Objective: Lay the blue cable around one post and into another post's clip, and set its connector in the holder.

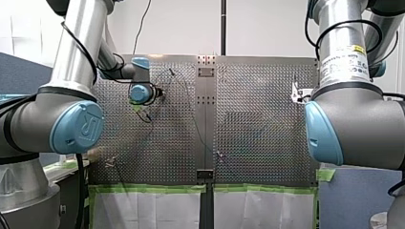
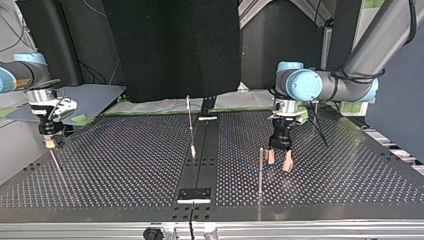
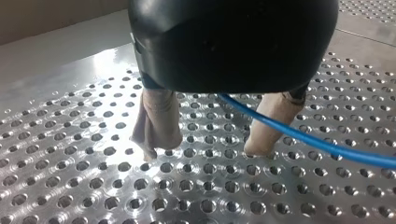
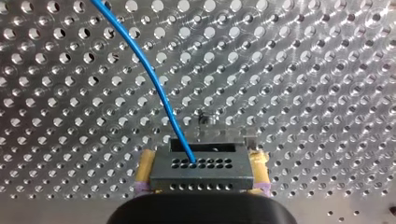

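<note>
Cable [image 4: 154, 88] running from the connector [image 4: 201, 170] over the perforated surface [image 4: 303, 93].
My right fingers [image 4: 144, 169] are clamping the connector; my left fingers [image 3: 159, 121] are standing apart near a post [image 2: 260, 170], the cable passing one. A black curtain [image 2: 170, 45] is hanging behind the surface.

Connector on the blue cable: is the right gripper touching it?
Touching. The right wrist view shows the connector pressed between my right gripper's yellow pads, one on each side.
</note>
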